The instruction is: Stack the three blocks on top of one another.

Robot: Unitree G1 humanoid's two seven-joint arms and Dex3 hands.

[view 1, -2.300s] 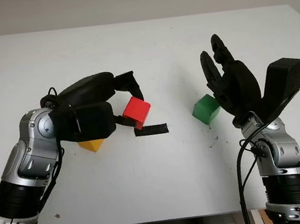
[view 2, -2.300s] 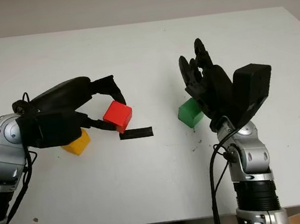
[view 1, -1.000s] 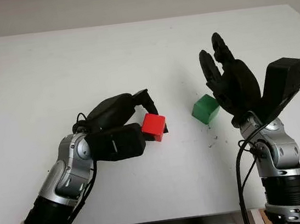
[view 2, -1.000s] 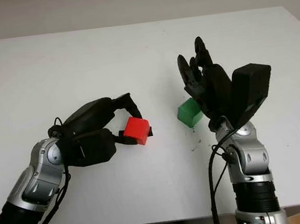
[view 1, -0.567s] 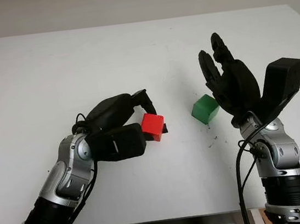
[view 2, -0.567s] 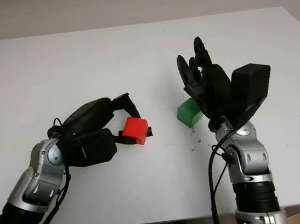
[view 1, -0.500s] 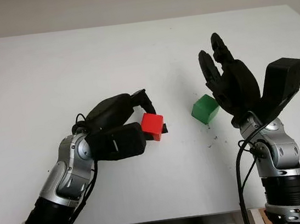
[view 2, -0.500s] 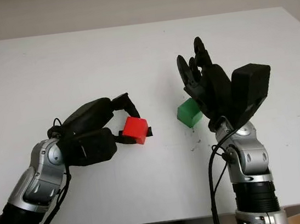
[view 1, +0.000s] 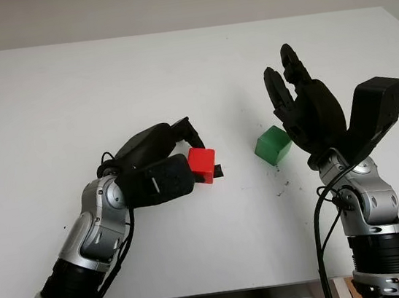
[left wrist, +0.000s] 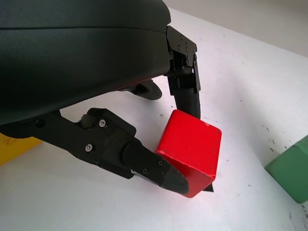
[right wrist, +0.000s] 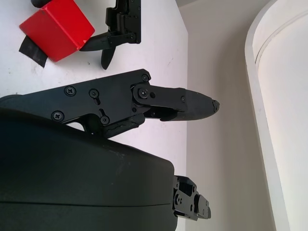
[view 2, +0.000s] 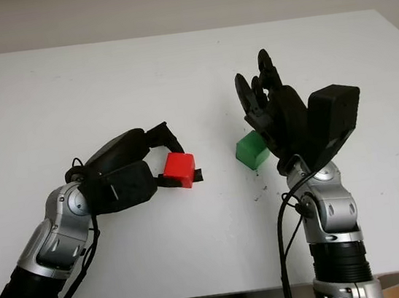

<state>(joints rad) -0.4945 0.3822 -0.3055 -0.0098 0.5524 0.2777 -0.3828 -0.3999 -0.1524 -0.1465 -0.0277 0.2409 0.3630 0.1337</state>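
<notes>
My left hand (view 1: 190, 155) is shut on the red block (view 1: 202, 162), with one finger against its far side and the thumb (left wrist: 144, 166) under its near side. The block is tilted and sits low over a black tape mark (view 1: 218, 170); I cannot tell whether it touches the table. The green block (view 1: 273, 144) stands on the table to its right, apart from it. A corner of the yellow block (left wrist: 13, 143) peeks out behind the left hand. My right hand (view 1: 292, 96) is open and raised just right of the green block.
The white table (view 1: 174, 71) stretches wide behind and to the left of the blocks. Its front edge runs close below both arms. A few small dark specks (view 1: 281, 189) lie near the green block.
The left hand has carried the red block rightward from beside the yellow block to the tape mark. In the last half second it shifted slightly up. The right hand has stayed still.
</notes>
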